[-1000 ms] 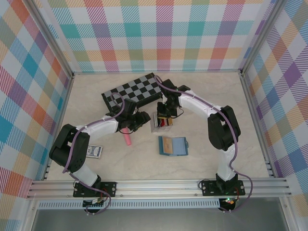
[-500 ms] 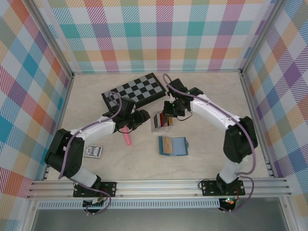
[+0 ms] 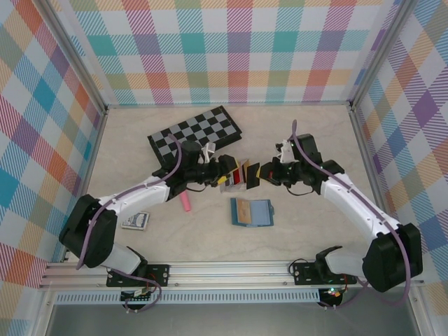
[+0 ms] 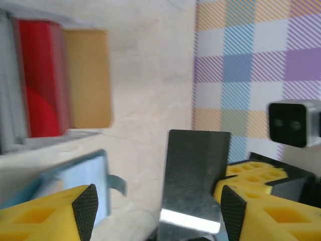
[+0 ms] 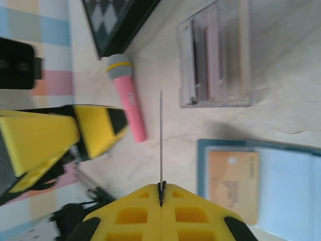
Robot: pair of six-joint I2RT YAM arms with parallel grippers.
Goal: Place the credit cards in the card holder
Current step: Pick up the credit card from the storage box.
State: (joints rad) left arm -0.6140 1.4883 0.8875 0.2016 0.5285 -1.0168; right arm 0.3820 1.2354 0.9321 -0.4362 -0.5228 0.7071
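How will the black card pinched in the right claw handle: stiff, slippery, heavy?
Probably stiff: the black card stands straight out of the right claw without sagging. Likely slippery: its face shows a glossy glare. Edge-on it looks very thin, so probably light.

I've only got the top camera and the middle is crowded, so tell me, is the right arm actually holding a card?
Observer: Yes, the right jaws are shut on a black card, seen edge-on from the right wrist.
Operator: Has the left arm gripped it?
Observer: No, the left wrist shows the left jaws standing open.
Operator: What's left in the box?
Observer: Red, tan, dark and whitish cards, side by side in the clear box.
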